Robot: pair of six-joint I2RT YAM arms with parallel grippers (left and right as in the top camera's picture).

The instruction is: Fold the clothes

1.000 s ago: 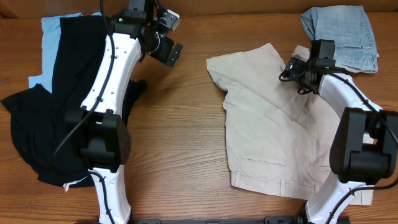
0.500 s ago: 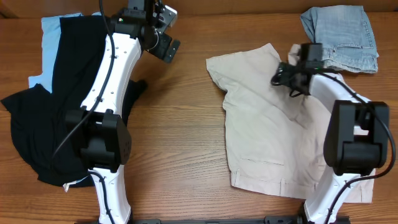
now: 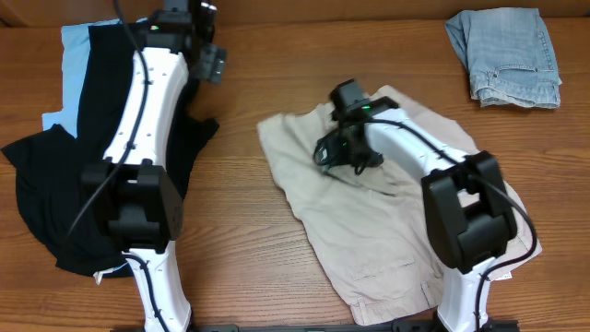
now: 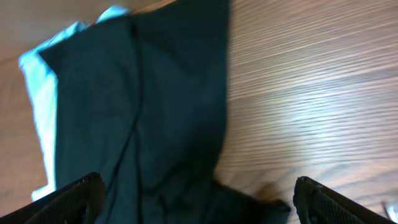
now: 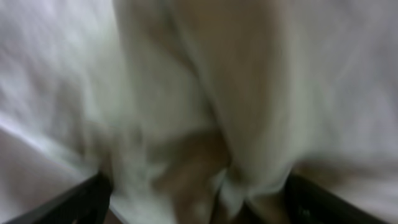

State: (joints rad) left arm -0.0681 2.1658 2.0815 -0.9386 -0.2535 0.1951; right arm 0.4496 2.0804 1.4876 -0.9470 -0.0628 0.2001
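The light beige shorts (image 3: 396, 231) lie spread at a slant across the middle and right of the table. My right gripper (image 3: 334, 152) is low on their upper left part. In the right wrist view its fingers (image 5: 196, 186) stand wide apart with blurred, bunched beige cloth (image 5: 199, 74) between them. My left gripper (image 3: 214, 63) is open and empty at the back left, over the edge of a black garment (image 3: 55, 184). In the left wrist view the open fingers (image 4: 198, 180) frame the black cloth (image 4: 155, 93) and bare wood.
A light blue garment (image 3: 74, 55) lies under the black one and also shows in the left wrist view (image 4: 43, 93). Folded faded denim (image 3: 507, 51) lies at the back right corner. Bare wood table (image 3: 249, 231) shows between the two piles.
My right gripper has swept left and the beige shorts have slid left with it, now lying at a slant. My left gripper has moved left, toward the black garment.
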